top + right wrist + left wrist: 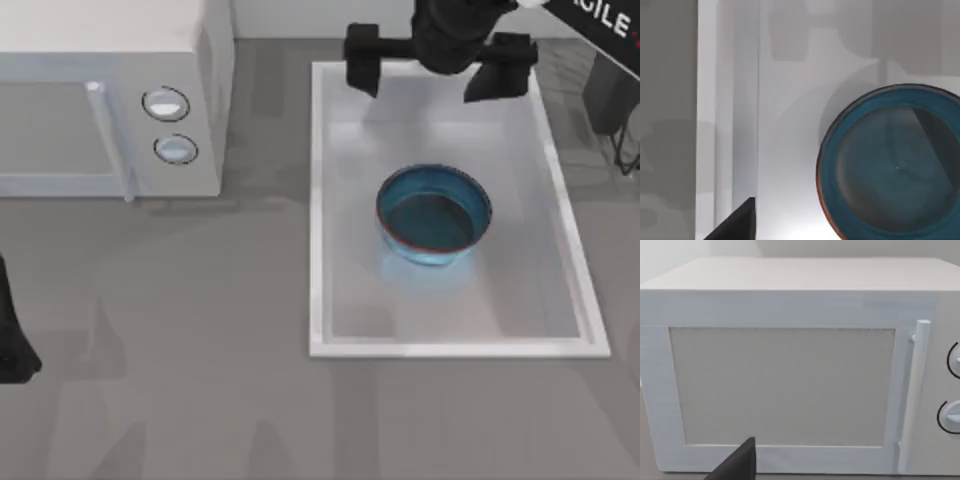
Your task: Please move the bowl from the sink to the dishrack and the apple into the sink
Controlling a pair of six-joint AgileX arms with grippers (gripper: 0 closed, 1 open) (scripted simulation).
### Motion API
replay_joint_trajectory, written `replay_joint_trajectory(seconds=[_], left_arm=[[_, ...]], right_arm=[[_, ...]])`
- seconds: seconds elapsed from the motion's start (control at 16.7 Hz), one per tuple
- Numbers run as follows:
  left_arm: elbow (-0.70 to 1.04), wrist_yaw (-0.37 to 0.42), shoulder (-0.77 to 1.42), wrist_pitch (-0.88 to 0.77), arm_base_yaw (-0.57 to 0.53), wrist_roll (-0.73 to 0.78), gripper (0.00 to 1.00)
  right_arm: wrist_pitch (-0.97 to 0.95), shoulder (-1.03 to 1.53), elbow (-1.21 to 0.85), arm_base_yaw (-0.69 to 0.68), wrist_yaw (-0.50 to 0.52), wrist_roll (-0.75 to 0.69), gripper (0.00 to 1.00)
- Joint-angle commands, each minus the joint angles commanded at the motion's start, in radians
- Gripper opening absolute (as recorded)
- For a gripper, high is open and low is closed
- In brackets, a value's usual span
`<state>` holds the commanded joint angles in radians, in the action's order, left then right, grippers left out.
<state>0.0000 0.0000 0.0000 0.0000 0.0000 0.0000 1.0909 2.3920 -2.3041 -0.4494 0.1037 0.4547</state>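
White letters reading "GILE" show on the right arm's dark casing at the top view's 1 o'clock corner. Below it, the right gripper [432, 72] hangs over the far end of the sink [318, 200], its two fingers spread wide apart and holding nothing. The bowl [434, 212] stands upright on the sink floor, about midway, at 6 o'clock from that gripper. The right wrist view shows the bowl [892, 165] close up beside the sink's rim [707, 125]. The left arm [12, 340] rests at the table's 9 o'clock edge; whether its gripper is open cannot be told. The left wrist view faces the microwave [785, 385] door and handle, while the top view shows the microwave [110, 90] from above with two knobs.
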Motion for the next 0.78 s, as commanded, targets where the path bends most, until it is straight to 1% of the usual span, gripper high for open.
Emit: replay_joint_trajectory(seconds=[0.18,0.3,0.42,0.78], left_arm=[[0.0,0.0,0.0,0.0,0.0,0.0,1.0],[0.0,0.0,0.0,0.0,0.0,0.0,1.0],[0.0,0.0,0.0,0.0,0.0,0.0,1.0],[0.0,0.0,0.0,0.0,0.0,0.0,1.0]], right_arm=[[0.102,0.185,-0.145,-0.043,0.006,0.048,1.0],[0.143,0.254,-0.202,-0.062,0.008,0.071,1.0],[0.164,0.287,-0.229,-0.072,0.009,0.084,1.0],[0.159,0.292,-0.226,-0.067,0.008,0.082,1.0]])
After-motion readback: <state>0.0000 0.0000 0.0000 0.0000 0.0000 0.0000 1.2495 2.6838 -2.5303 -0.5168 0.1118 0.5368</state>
